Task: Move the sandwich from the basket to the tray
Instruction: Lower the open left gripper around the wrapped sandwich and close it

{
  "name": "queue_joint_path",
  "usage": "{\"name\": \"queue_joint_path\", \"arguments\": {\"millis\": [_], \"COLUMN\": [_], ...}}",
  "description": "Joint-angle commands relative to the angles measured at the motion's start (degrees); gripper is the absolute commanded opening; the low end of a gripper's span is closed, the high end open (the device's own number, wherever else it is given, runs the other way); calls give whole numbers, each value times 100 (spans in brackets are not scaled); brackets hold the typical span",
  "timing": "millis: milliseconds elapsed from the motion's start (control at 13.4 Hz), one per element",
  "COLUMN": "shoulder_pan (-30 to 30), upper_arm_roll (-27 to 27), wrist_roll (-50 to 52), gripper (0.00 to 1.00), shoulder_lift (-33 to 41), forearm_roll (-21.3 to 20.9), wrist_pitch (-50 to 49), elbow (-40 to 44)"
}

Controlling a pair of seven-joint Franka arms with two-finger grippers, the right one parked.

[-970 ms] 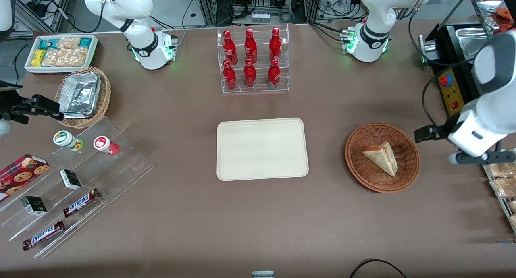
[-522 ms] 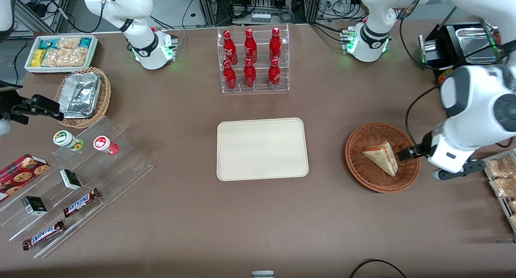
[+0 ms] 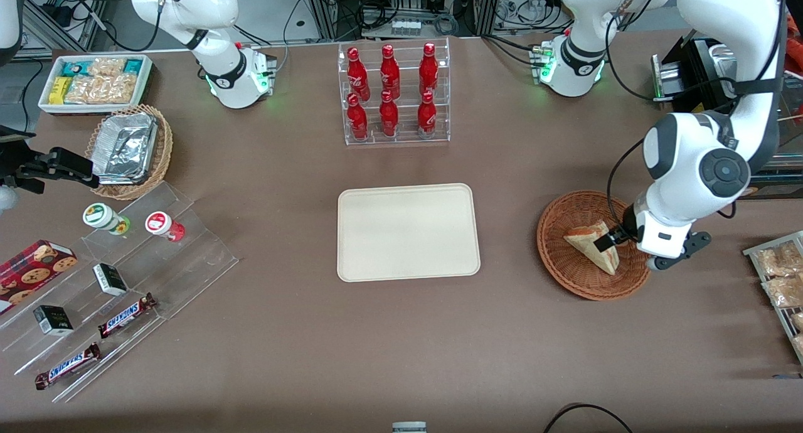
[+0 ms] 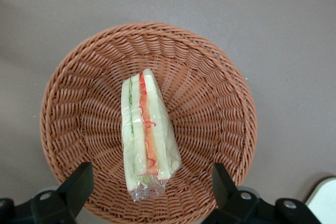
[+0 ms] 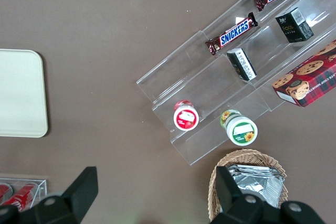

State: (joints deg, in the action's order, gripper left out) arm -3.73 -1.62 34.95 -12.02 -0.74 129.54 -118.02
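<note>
The sandwich point(image 3: 588, 245), a plastic-wrapped pale wedge with red and green filling point(image 4: 146, 129), lies in the round reddish-brown wicker basket point(image 3: 563, 275) toward the working arm's end of the table. My left gripper point(image 3: 606, 242) hangs just above the basket, over the sandwich's wide end. In the left wrist view the gripper point(image 4: 151, 182) is open, its black fingers point(image 4: 79, 182) spread wide to either side of the sandwich's wrapped end, touching nothing. The cream tray point(image 3: 408, 232) lies empty at the table's middle, beside the basket point(image 4: 210, 77).
A clear rack of red bottles point(image 3: 392, 94) stands farther from the front camera than the tray. Bagged snacks point(image 3: 778, 276) lie at the working arm's table edge. A tan basket with foil point(image 3: 128, 147), a white snack bin point(image 3: 94, 81) and clear candy shelves point(image 3: 119, 288) are toward the parked arm's end.
My left arm has swung in from the table's edge toward the basket and come down, so the gripper now hangs over the sandwich. The sandwich has not moved.
</note>
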Motion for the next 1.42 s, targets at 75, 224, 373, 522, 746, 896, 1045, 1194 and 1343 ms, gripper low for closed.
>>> {"name": "queue_joint_path", "arguments": {"millis": [75, 224, 373, 522, 746, 896, 1045, 1194, 1343], "shoulder_pan": [-120, -120, -120, -111, -102, -102, -93, -85, -84], "upper_arm_roll": [13, 13, 21, 22, 30, 39, 39, 39, 48], "wrist_roll": [477, 477, 477, 495, 565, 583, 635, 609, 600], "gripper": [100, 100, 100, 100, 100, 83, 0, 0, 0], "shoulder_lift": [200, 139, 60, -89, -318, -397, -407, -363, -214], "forearm_roll": [-58, -66, -66, -66, -66, -66, -66, -66, -136], "wrist_pitch": [826, 844, 853, 993, 1240, 1371, 1354, 1293, 865], "elbow": [-766, -819, -828, -828, -828, -837, -837, -793, -645]}}
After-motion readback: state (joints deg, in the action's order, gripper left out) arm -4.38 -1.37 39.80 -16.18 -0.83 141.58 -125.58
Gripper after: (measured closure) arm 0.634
